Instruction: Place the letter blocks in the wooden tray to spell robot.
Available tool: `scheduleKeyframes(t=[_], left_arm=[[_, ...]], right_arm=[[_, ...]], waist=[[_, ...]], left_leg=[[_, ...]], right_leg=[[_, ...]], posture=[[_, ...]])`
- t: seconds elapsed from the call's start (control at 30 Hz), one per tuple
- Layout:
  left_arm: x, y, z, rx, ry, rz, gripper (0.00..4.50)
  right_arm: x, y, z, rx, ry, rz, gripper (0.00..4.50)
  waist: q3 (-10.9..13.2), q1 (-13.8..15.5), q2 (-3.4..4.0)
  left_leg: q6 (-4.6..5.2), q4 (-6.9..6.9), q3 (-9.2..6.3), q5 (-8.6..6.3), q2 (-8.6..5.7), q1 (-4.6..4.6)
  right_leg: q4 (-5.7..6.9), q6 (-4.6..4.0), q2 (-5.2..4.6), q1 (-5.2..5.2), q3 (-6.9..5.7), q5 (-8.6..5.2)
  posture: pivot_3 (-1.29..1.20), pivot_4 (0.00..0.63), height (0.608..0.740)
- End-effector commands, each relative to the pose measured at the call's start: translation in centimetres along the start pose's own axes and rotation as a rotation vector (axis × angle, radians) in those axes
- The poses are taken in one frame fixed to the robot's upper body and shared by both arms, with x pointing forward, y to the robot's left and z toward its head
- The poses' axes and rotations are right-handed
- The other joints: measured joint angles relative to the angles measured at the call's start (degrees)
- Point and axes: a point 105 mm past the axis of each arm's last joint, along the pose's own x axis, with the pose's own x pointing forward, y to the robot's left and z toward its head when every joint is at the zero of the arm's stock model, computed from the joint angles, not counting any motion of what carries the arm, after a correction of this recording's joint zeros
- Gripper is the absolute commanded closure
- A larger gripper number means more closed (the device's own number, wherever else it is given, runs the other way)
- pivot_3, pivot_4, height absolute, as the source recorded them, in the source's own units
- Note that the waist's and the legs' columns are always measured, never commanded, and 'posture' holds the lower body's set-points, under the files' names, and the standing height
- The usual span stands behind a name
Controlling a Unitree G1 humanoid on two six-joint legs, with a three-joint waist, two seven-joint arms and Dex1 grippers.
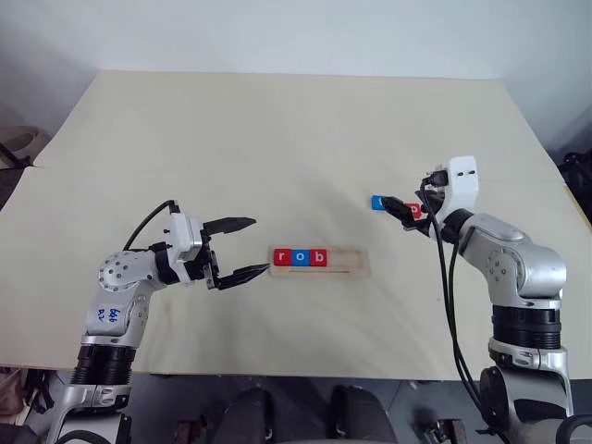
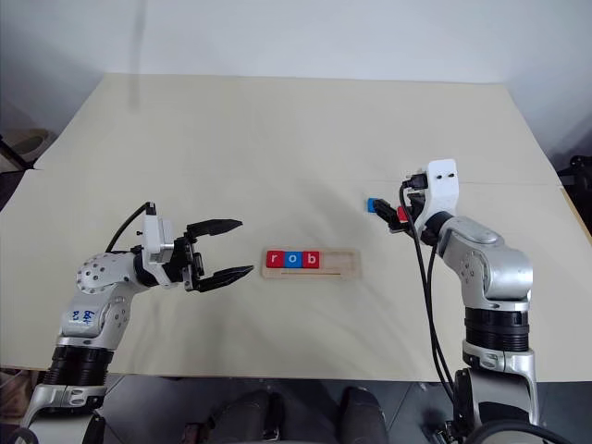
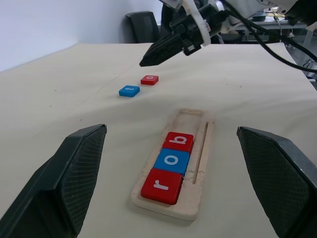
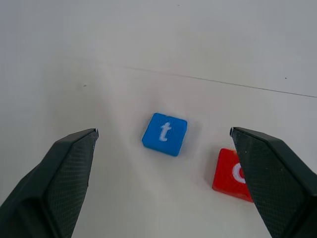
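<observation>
The wooden tray (image 1: 351, 262) lies at the middle front of the table. Its left part holds a red r block (image 1: 281, 257), a blue o block (image 1: 300, 257) and a red b block (image 1: 318, 257); its right part is bare. A blue t block (image 4: 165, 133) and a red o block (image 4: 233, 174) lie loose on the table to the right of the tray. My right gripper (image 1: 398, 209) hovers open well above these two, its fingers wide apart. My left gripper (image 1: 245, 248) is open and holds nothing, pointing at the tray's left end from a short way off.
The pale table top (image 1: 277, 139) stretches wide behind the tray. A seam line (image 4: 223, 82) crosses it just beyond the loose blocks. Black cables (image 1: 449, 277) hang along my right arm.
</observation>
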Motion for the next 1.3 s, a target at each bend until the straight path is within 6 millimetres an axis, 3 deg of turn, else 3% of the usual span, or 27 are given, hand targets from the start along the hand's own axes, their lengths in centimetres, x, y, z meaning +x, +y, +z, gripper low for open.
scheduleKeyframes(t=[0.03,0.57,0.67,0.9,1.1,1.3], left_arm=[[-0.3,0.0,1.0,0.039,-0.012,0.012,0.00],[0.9,-0.3,1.6,0.047,-0.040,-0.042,0.00],[0.9,-0.3,1.6,0.048,-0.040,-0.040,0.00],[0.7,-0.3,1.5,0.047,-0.037,-0.036,0.00],[1.0,-0.4,1.3,0.035,-0.042,-0.051,0.00],[1.4,-0.1,1.0,0.019,-0.050,-0.073,0.00]], right_arm=[[-0.8,-3.0,1.2,-0.009,-0.034,-0.150,0.03],[2.7,-3.1,-2.8,0.000,0.099,-0.213,0.03],[3.0,-2.8,-3.0,-0.011,0.106,-0.217,0.60],[2.7,-2.3,-3.1,-0.017,0.107,-0.208,3.01],[1.2,-2.2,-2.3,-0.005,0.088,-0.220,3.03],[-3.4,-0.9,-3.1,0.027,0.105,-0.223,3.03]], waist=[[0.00,0.05,0.00],[0.00,-0.61,0.01],[0.00,-0.65,0.01],[0.00,-0.56,0.01],[0.00,-0.57,0.01],[0.01,0.02,0.02]], left_leg=[[0.00,0.00,-0.01,0.00,0.00,0.00],[-0.01,-0.09,0.04,0.01,0.00,-0.01],[-0.01,-0.08,0.04,0.01,0.00,-0.01],[-0.02,-0.07,0.02,0.01,0.02,0.00],[-0.02,-0.08,0.03,0.01,0.03,-0.01],[-0.02,-0.13,0.02,0.01,0.03,-0.02]], right_leg=[[0.00,0.00,0.00,0.00,0.00,0.00],[-0.01,0.00,0.02,-0.06,0.01,0.00],[-0.01,0.00,0.01,-0.05,0.02,0.00],[0.00,0.00,0.01,-0.04,0.01,0.00],[-0.01,0.00,0.01,-0.04,0.01,0.00],[-0.05,0.00,0.01,-0.06,0.01,0.00]], posture=[[0.00,0.150,0.740],[0.00,0.150,0.740],[0.00,0.150,0.740],[0.00,0.150,0.740],[0.00,0.150,0.740],[0.00,0.150,0.740]])
